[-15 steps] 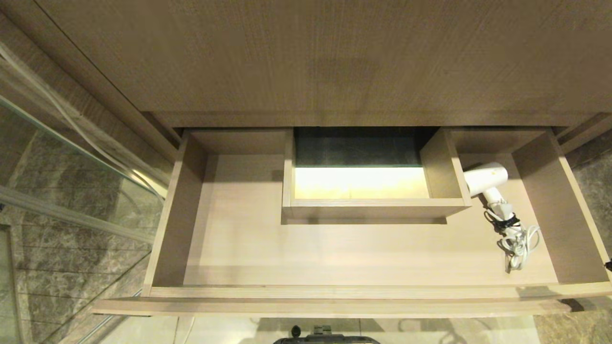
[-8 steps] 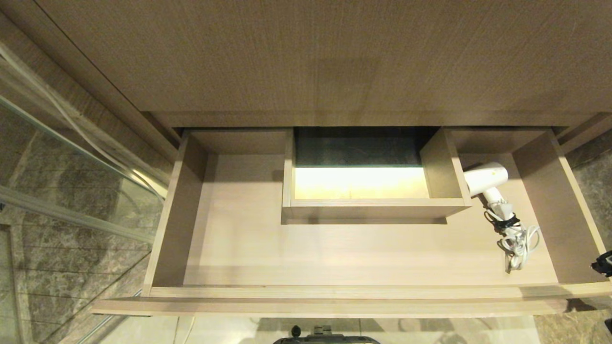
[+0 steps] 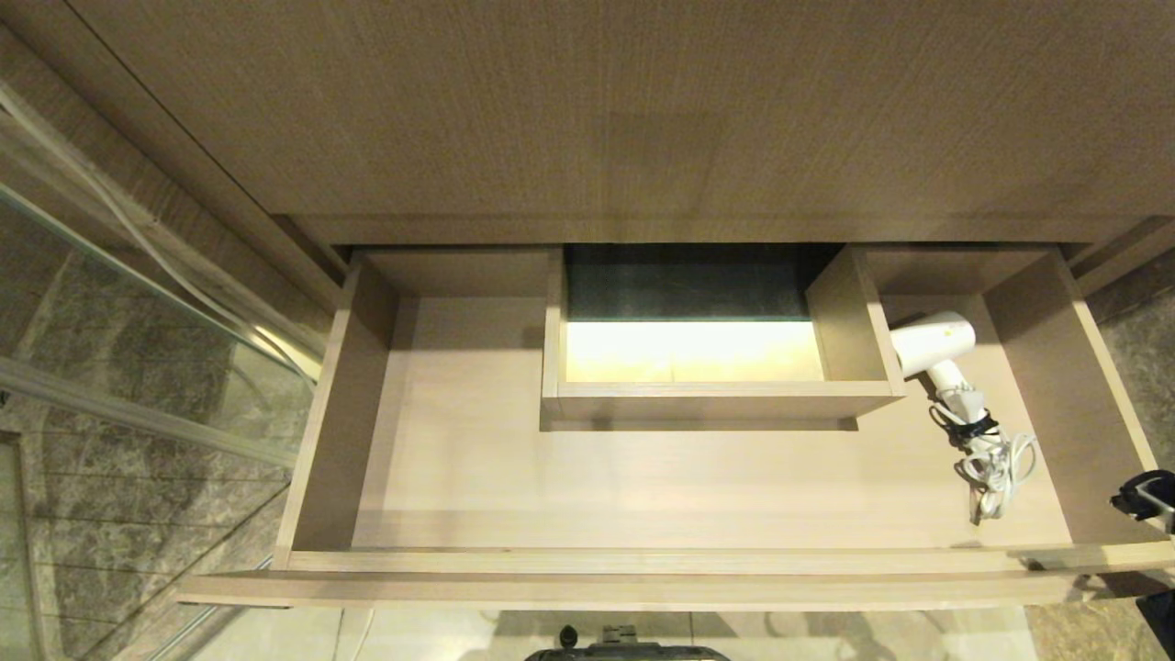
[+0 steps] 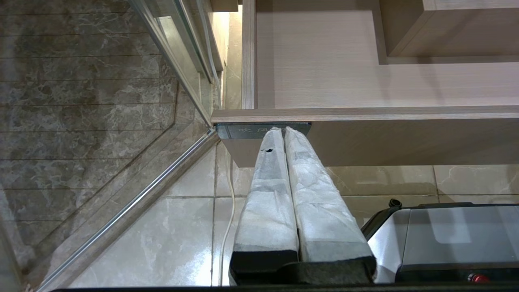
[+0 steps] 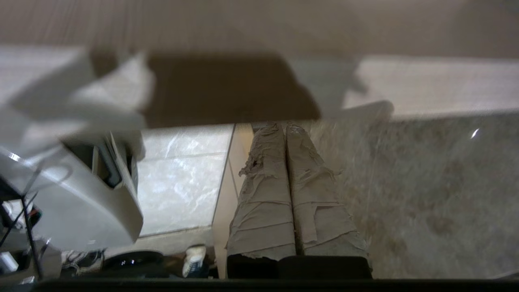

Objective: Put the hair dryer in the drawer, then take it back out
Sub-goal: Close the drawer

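The drawer (image 3: 459,477) is pulled open. The hair dryer (image 3: 934,344) lies inside it on the right, just beside the boxed cut-out (image 3: 716,399), with its cord (image 3: 996,468) bundled near the front. The right gripper (image 3: 1143,496) is at the drawer's right edge, jaws pressed together and empty. The left gripper (image 4: 283,130) is low by the drawer front, jaws together too.

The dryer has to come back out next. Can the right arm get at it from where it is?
Probably yes: the hair dryer lies uncovered in the open drawer, nothing above it, and the shut right gripper is near the drawer's right side.
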